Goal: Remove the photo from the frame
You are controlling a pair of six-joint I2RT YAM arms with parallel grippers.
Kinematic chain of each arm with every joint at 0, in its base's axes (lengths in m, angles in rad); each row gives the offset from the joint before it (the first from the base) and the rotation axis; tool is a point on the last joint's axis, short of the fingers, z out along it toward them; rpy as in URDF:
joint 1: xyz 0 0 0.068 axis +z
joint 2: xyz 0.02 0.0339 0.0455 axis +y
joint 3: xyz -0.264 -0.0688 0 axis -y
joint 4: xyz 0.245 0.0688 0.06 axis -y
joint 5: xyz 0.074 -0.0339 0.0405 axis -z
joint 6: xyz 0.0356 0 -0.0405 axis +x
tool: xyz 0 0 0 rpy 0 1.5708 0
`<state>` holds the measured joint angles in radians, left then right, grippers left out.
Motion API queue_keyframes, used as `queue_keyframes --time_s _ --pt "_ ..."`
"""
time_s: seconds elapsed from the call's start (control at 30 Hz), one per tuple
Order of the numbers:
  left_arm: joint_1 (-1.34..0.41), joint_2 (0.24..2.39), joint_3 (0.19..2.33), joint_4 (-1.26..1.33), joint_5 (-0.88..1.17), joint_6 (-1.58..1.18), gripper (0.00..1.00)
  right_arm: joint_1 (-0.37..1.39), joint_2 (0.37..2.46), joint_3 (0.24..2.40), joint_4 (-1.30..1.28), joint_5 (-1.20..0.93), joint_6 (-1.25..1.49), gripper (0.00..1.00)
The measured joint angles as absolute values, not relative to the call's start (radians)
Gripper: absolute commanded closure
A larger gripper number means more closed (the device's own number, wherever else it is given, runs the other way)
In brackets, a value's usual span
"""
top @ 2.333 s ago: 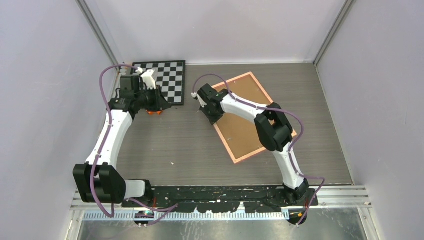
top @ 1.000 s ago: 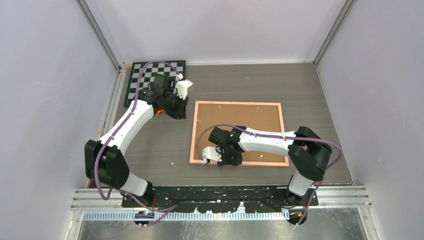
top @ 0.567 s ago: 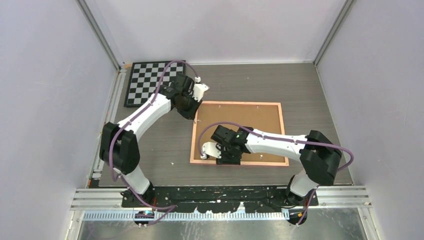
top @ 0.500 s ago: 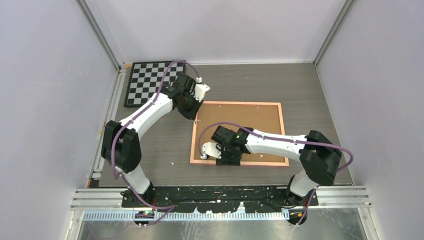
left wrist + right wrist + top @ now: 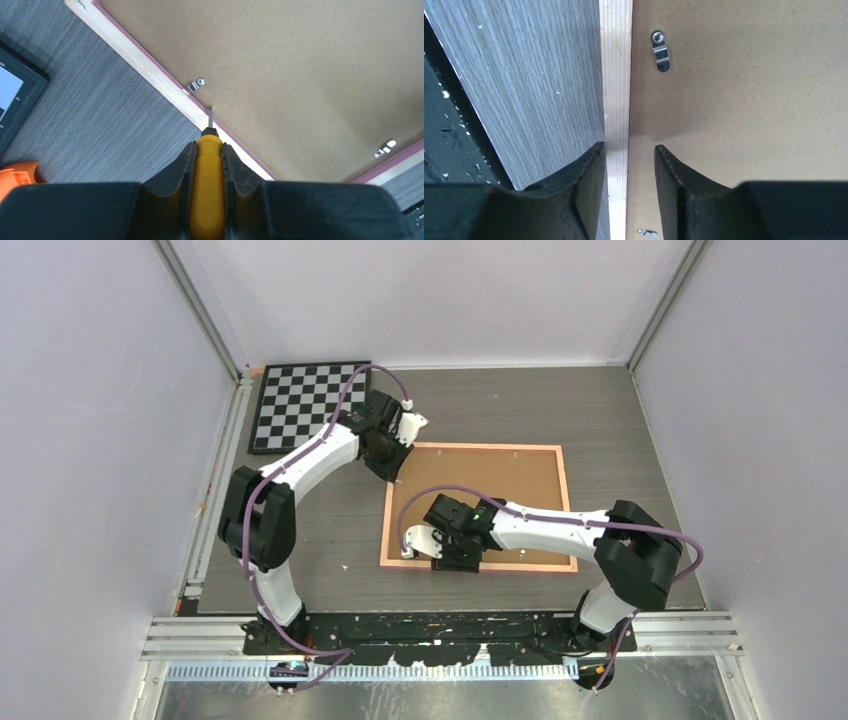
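The frame (image 5: 520,490) lies face down mid-table, with its brown back (image 5: 300,75) up inside a thin pink border (image 5: 616,75). The photo is hidden under that back. My left gripper (image 5: 207,145) is shut on a yellow-handled screwdriver (image 5: 207,190). The screwdriver's tip (image 5: 210,112) sits at the frame's left border, just short of a metal clip (image 5: 194,86). In the top view the left gripper (image 5: 392,472) is over the frame's far left corner. My right gripper (image 5: 629,147) is open and straddles the near border, also seen at the near left (image 5: 458,560).
A black-rimmed chessboard (image 5: 305,405) lies at the far left, and its corner (image 5: 15,100) shows beside the left gripper. More clips (image 5: 660,51) (image 5: 385,148) dot the back. The black base rail (image 5: 440,625) runs along the near edge. Walls close in on three sides.
The frame went from lying diagonal at the right to lying square mid-table. My left arm swung from the chessboard to the frame's far left corner. The right gripper's jaws opened at the near border.
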<state>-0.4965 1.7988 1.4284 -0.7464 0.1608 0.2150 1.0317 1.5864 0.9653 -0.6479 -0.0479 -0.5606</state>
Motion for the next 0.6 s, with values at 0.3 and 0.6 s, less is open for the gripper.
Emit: queue_keyframes --time_s 0.3,0.6 --pt "-0.496 1.816 1.438 -0.700 0.123 0.213 1.00 1.032 1.621 0.965 -0.654 -0.076 -0.565 0.75" --pt "-0.497 1.821 1.438 -0.670 0.102 0.213 1.00 1.030 1.623 0.966 -0.659 -0.094 -0.571 0.93"
